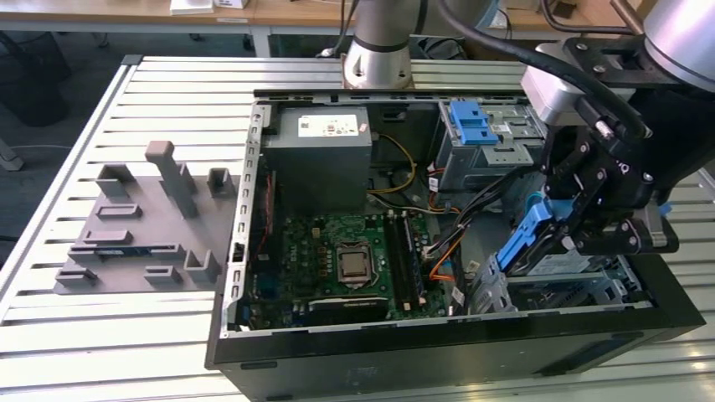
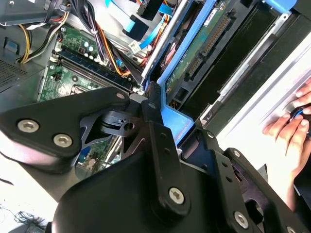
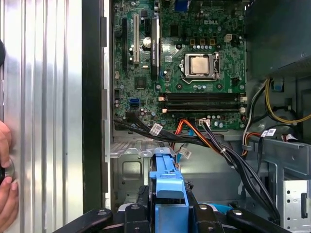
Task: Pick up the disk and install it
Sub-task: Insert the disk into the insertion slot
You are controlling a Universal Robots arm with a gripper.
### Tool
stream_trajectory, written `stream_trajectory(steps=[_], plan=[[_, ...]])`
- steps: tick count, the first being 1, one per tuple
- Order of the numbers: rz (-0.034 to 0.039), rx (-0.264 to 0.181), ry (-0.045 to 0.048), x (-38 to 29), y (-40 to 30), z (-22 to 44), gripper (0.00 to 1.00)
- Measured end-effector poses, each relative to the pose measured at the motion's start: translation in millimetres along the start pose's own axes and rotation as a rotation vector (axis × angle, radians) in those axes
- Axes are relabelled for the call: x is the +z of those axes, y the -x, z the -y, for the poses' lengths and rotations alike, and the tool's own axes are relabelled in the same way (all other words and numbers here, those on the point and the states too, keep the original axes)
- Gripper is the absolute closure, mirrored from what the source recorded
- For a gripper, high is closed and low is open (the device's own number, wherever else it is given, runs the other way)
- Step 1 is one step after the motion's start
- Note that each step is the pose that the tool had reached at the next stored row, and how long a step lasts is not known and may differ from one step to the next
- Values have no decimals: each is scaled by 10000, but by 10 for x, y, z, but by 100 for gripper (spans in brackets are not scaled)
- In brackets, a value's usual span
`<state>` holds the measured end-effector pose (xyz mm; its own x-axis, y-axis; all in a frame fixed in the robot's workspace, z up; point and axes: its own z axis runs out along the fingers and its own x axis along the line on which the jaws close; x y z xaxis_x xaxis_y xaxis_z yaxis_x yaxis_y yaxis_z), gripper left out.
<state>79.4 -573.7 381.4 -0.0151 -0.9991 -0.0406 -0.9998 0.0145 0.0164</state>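
The black 2-finger gripper has its fingers drawn narrow, clamped on the flat silver-grey metal disk with blue plastic rails, so the pick-up looks done. The disk hangs tilted inside the open black desktop computer case, in the case's near corner on the exterior view's right, above the case's grey metal drive cage. It does not sit level in the cage, so I judge the installing unfinished.
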Motion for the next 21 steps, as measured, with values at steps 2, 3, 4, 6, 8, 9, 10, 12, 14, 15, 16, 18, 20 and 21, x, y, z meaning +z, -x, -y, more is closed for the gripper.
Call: stream_trajectory(steps=[2,3,4,6,8,9,10,12,14,15,16,18,20,21], plan=[[0,0,0,13,-1,0,64],[1,1,1,20,-1,0,64],[-1,1,1,26,-1,1,64],[-1,0,1,38,-1,1,64],[0,0,1,51,-2,2,64],[0,0,1,57,-2,2,64],[0,0,1,63,-3,2,64],[1,0,2,76,-3,2,64],[0,0,2,87,-4,2,64],[0,1,2,93,-4,2,64],[0,0,2,99,-4,2,64],[0,0,2,110,-4,3,64],[1,0,2,121,-5,3,64],[0,0,2,127,-5,3,64]])
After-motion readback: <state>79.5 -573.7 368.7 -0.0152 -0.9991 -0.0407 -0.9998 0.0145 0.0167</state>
